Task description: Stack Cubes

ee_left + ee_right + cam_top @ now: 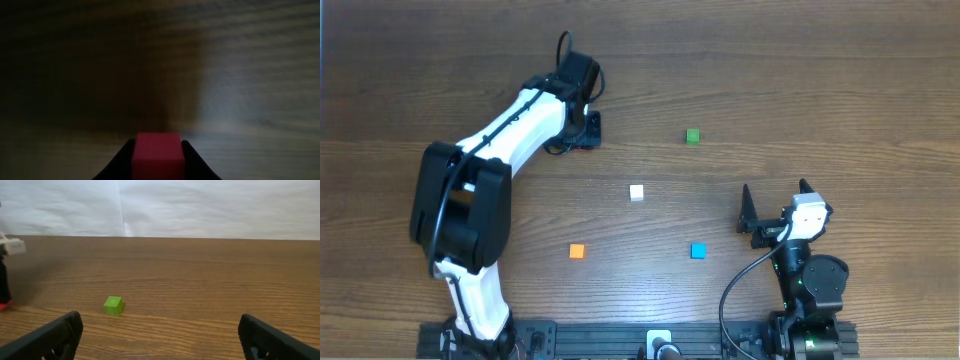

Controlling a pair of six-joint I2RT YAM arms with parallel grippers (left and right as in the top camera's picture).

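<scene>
4 loose cubes lie well apart on the wooden table (880, 60): a green cube (692, 136) farthest out, a white cube (637, 192) in the middle, and an orange cube (577, 251) and a blue cube (698, 250) nearer the bases. The right gripper (775, 205) sits near the blue one, jaws spread wide and empty. The left gripper (157, 146), low at the far side, left of the green cube, clamps a red cube (157, 156) that is small, matte and square-edged.

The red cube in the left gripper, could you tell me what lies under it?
Shaded wooden table shows around the red cube; the spot directly beneath it is covered.
</scene>
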